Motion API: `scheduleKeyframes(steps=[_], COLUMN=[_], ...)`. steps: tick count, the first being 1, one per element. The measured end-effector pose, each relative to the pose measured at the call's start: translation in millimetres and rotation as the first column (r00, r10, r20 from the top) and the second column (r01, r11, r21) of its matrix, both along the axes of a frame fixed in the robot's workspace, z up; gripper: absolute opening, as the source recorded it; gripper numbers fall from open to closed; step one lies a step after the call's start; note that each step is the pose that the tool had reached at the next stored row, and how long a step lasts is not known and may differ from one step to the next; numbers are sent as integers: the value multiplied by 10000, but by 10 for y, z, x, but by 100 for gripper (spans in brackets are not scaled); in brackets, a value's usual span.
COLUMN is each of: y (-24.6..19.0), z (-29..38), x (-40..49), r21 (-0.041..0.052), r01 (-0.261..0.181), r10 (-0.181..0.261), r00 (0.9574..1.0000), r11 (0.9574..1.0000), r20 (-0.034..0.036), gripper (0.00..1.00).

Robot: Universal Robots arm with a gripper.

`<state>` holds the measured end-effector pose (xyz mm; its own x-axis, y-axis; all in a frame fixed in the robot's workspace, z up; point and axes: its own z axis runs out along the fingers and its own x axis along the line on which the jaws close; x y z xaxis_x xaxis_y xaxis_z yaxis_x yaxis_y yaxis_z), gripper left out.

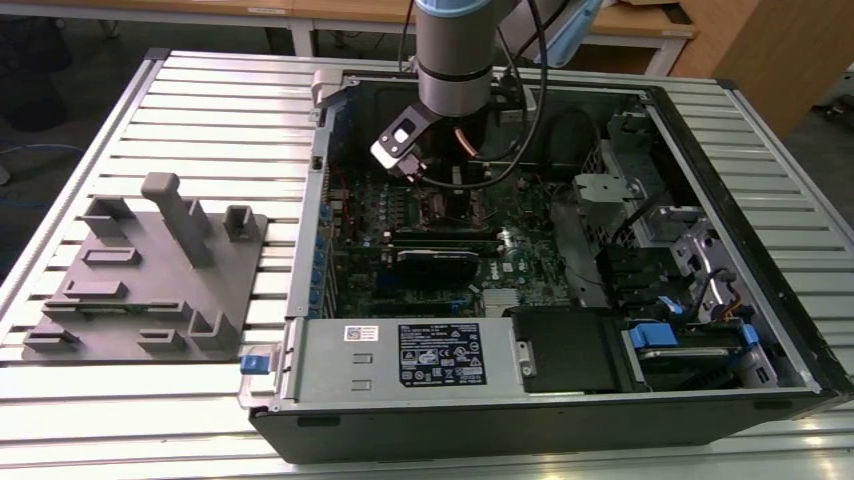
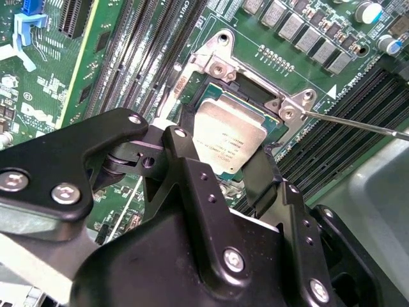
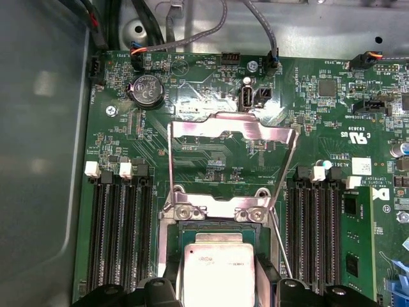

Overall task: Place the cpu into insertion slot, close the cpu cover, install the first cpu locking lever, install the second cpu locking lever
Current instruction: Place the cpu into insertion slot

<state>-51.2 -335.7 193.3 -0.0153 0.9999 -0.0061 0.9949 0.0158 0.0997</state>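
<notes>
We reach the arm (image 1: 451, 50) straight down, gripper (image 2: 220, 157) clamped on the cpu (image 2: 231, 131) over the insertion slot (image 2: 255, 85), the cpu cover (image 3: 255, 131) open beside that slot

Exterior view: high, oblique, mid-distance, looking down into open computer case (image 1: 534, 425) on table (image 1: 200, 90). First wrist view: close above green circuit board (image 3: 211, 160), facing nearly straight down. Second wrist view: closer, slanted across same board. Shared by both wrist views: cpu (image 3: 217, 275) (image 2: 230, 131); exterior view takes in that board from afar
</notes>
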Motion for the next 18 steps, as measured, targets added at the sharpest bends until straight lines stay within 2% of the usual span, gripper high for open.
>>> scheduleKeyframes(steps=[18], y=[-1], z=[-13], x=[10], r21=[-1], r01=[0], r10=[0], r00=[10000], r11=[10000], r20=[-1], gripper=[54])
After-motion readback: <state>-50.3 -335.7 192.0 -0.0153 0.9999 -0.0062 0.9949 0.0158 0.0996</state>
